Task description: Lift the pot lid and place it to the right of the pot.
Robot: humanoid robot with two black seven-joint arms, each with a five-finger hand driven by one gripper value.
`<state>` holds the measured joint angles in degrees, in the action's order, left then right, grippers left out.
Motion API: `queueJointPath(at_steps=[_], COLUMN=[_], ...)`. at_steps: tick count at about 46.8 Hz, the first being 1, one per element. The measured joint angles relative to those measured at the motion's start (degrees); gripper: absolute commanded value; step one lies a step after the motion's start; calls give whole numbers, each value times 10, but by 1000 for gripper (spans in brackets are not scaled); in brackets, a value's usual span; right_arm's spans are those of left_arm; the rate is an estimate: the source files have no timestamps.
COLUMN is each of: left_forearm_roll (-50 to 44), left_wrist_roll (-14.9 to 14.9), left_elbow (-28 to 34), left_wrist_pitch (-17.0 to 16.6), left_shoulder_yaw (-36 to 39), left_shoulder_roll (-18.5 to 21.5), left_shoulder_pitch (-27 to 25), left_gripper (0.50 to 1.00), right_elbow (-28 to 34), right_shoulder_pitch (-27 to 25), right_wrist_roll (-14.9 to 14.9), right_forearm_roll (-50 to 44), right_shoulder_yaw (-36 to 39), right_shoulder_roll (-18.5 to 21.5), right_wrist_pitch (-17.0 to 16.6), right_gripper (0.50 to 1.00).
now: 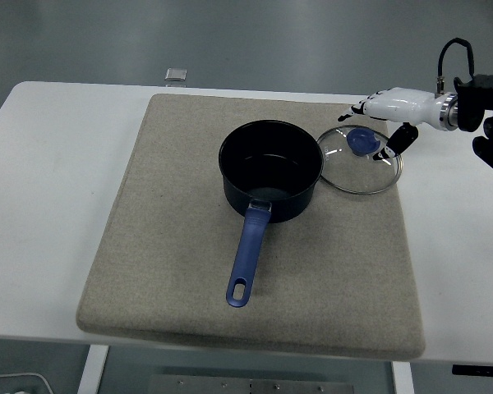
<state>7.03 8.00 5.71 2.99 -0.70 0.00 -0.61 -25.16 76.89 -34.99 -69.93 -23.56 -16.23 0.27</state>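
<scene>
A dark blue pot (pixel 271 168) with a blue handle (pixel 247 258) stands uncovered on the beige mat (pixel 172 246). Its glass lid (pixel 359 159) with a blue knob (pixel 361 139) lies flat on the mat just right of the pot, its rim close to or touching the pot's side. My right hand (pixel 376 125), white with dark fingertips, hovers over the lid's far right part with fingers spread and nothing in them. The knob shows free of the fingers. My left arm does not show.
The mat covers most of the white table (pixel 49 164). A small grey square object (pixel 176 75) lies at the table's far edge. Bare white table lies right of the mat, under my right arm (pixel 485 115).
</scene>
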Motion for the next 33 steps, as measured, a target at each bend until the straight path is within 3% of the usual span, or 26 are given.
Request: queueJointPath(at_steps=[21,27,33], left_forearm_roll=[0,0,0], left_wrist_roll=[0,0,0], left_elbow=[0,0,0], left_wrist_pitch=[0,0,0], left_shoulder_yaw=[0,0,0], left_shoulder_roll=[0,0,0], left_shoulder_pitch=[0,0,0], left_gripper=[1000,1000,1000], right_elbow=[-16,-80,-93], right_shoulder_pitch=[99,104,107], right_wrist_roll=[0,0,0], right_forearm_roll=[15,81,190], right_shoulder_yaw=[14,98,207], right_shoulder_roll=[-21,-13,5], right_wrist_pitch=[9,8,4], right_gripper=[903,903,903])
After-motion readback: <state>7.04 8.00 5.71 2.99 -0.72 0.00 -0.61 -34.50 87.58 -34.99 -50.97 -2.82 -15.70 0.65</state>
